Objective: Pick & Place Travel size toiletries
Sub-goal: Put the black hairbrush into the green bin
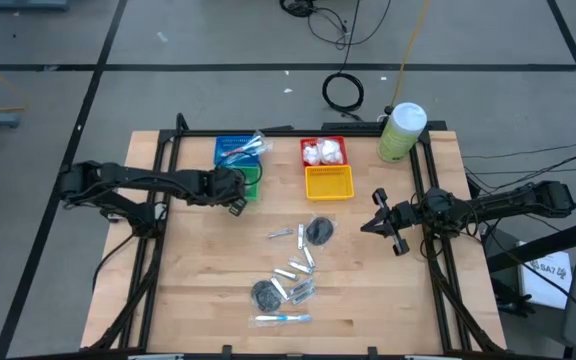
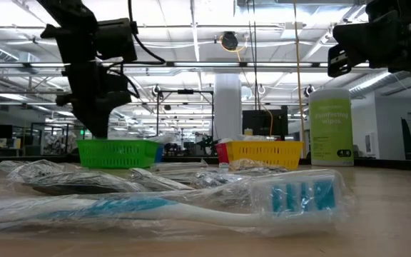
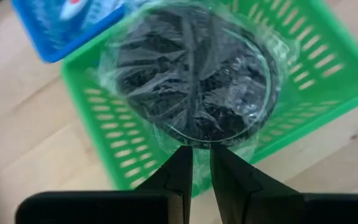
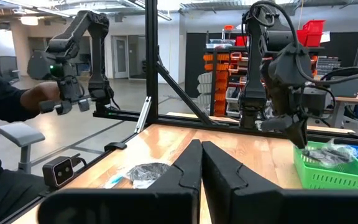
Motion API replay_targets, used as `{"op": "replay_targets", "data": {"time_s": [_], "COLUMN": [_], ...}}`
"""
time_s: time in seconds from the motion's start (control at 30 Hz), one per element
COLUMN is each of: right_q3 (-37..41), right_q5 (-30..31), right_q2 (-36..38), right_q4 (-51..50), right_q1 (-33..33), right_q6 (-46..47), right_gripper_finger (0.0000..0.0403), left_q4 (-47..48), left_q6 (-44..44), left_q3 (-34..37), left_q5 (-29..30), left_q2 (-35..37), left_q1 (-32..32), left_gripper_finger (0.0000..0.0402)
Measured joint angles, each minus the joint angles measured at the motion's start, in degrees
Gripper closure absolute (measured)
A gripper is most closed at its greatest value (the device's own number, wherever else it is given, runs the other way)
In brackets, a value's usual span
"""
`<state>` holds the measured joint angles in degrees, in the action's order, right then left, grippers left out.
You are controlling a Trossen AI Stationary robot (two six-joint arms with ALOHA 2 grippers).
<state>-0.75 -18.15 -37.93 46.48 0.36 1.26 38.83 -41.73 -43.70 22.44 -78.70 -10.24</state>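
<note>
The table point(image 1: 198, 280) is pale wood in a dark metal frame. Four small slotted plastic baskets stand at its far side: blue point(image 1: 230, 148), green point(image 1: 252, 183), red point(image 1: 334, 143) and yellow point(image 1: 329, 183). The blue one holds wrapped toothbrushes point(image 1: 244, 150), the red one puffy white packets point(image 1: 322, 152). A tall pale-green canister point(image 1: 400, 133) with a white lid stands beside the red basket. Loose toiletries lie mid-table: small silver tubes point(image 1: 296, 272), a dark round disc point(image 1: 319, 231), another disc point(image 1: 265, 293) nearer the front, and a blue toothbrush point(image 1: 282, 319) in crinkled clear wrap by the front edge. The left gripper point(image 3: 201, 158) hangs over the green basket, its dark fingers point(image 3: 178, 171) drawn narrow, with only a thin gap between them, their tips at the edge of a black disc point(image 3: 191, 81) in shiny crumpled film that lies in the basket; whether they pinch the film I cannot tell. The right gripper point(image 1: 386, 232) hovers over the table's right side, its fingers pressed together and holding nothing.
</note>
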Motion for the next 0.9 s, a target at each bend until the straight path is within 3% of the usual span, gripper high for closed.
{"op": "replay_targets", "data": {"time_s": [0.27, 0.57, 0.77, 0.9], "right_q3": [0.0, -0.01, -0.02, -0.01], "right_q5": [0.0, 0.01, 0.0, 0.01], "right_q2": [0.0, -0.02, 0.0, -0.02], "right_q4": [0.0, -0.03, 0.0, -0.02], "right_q1": [0.02, 0.01, 0.02, 0.01], "right_q6": [-0.02, -0.02, -0.02, 0.0], "right_gripper_finger": [0.0403, 0.0403, 0.0403, 0.0403], "left_q4": [-12.9, -28.12, -26.46, -23.24], "left_q6": [6.71, 20.75, 29.19, 28.53], "left_q3": [0.0, 0.0, 0.0, 0.02], "left_q5": [0.18, 1.04, 12.27, 13.7], "left_q2": [-3.34, -3.36, -3.36, -3.36], "left_q1": [-0.07, -0.07, -0.07, -0.22], "left_gripper_finger": [0.0346, 0.0346, 0.0346, 0.0346]}}
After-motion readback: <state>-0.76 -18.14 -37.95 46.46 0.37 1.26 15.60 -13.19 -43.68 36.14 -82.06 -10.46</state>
